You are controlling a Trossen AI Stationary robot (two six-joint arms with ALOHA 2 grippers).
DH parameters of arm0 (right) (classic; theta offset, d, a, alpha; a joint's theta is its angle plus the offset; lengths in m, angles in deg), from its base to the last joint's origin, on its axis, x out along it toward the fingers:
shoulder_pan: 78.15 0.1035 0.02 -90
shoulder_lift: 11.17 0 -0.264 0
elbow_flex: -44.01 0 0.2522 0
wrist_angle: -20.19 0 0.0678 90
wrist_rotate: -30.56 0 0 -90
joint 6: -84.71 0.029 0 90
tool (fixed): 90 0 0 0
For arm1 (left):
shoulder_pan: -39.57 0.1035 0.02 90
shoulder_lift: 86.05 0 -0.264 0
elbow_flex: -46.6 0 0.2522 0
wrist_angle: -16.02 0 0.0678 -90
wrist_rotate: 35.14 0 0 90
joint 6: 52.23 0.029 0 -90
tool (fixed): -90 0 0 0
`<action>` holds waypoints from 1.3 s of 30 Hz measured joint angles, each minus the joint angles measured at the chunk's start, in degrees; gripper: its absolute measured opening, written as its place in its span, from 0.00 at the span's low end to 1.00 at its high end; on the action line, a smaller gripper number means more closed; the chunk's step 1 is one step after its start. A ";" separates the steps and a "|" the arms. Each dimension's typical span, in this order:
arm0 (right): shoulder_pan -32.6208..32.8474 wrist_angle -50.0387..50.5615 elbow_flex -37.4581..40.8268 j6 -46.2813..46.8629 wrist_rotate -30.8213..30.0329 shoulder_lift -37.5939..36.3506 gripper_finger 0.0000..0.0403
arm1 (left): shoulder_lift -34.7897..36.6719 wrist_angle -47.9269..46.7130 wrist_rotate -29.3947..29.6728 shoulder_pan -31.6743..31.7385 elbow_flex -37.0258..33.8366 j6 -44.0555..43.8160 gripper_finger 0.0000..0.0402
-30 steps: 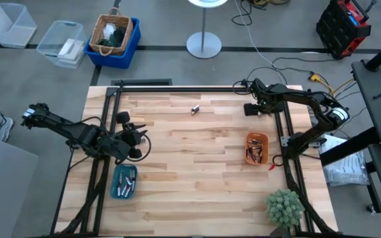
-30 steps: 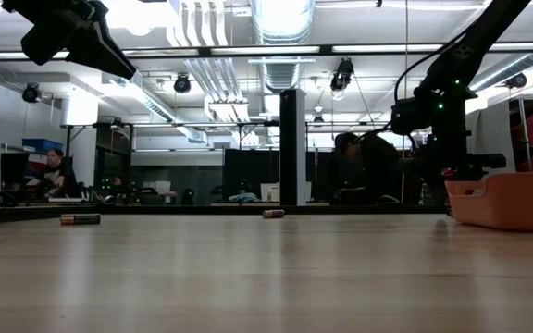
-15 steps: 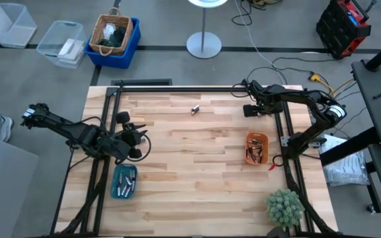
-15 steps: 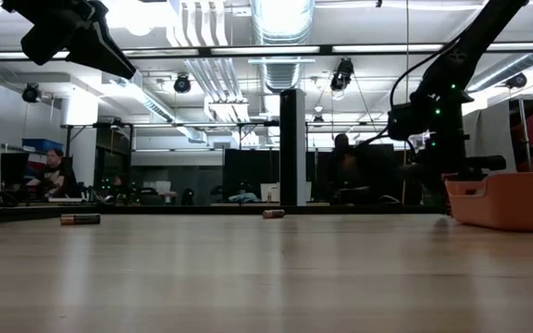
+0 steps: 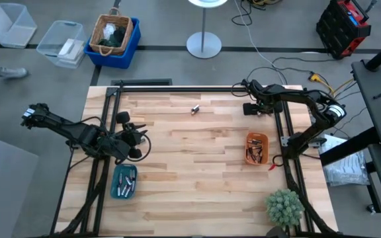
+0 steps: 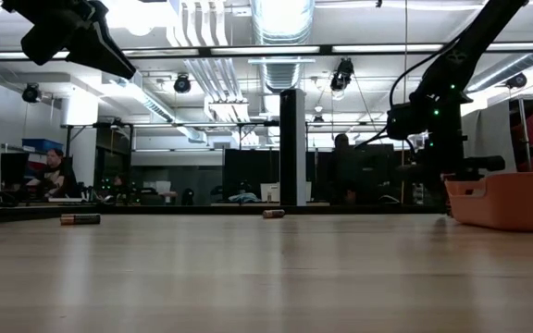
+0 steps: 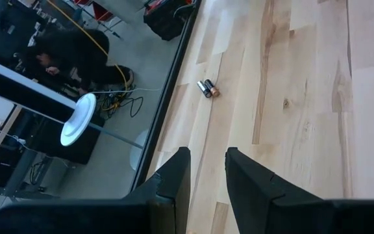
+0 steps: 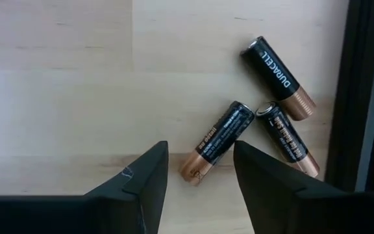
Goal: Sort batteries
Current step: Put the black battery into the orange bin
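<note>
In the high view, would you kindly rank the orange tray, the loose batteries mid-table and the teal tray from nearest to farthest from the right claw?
From the right claw:
1. Orange tray, right side, nearest.
2. Loose batteries, far middle of the table.
3. Teal tray, left side, farthest.

Left gripper (image 5: 136, 140) at table's left side, fingers narrowly parted; right gripper (image 5: 249, 110) (far right corner) fingers apart

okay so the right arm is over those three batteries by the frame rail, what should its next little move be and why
Probably lower the right tool straight onto the middle battery. Its fingers are open and empty, and that battery lies just ahead of the gap between them, nearly in line with it. The other two batteries lie close by, one touching it, so a slow descent seems wise to avoid nudging them against the black rail.
</note>
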 joint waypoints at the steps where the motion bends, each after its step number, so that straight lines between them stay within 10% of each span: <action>1: 0.00 0.03 0.00 -0.01 0.05 0.00 0.41 | -0.01 0.00 0.00 0.00 0.00 0.01 0.19; 39: 0.00 0.21 -0.04 -3.51 2.61 -0.07 0.10 | -0.02 0.04 0.00 -0.02 0.00 0.81 0.19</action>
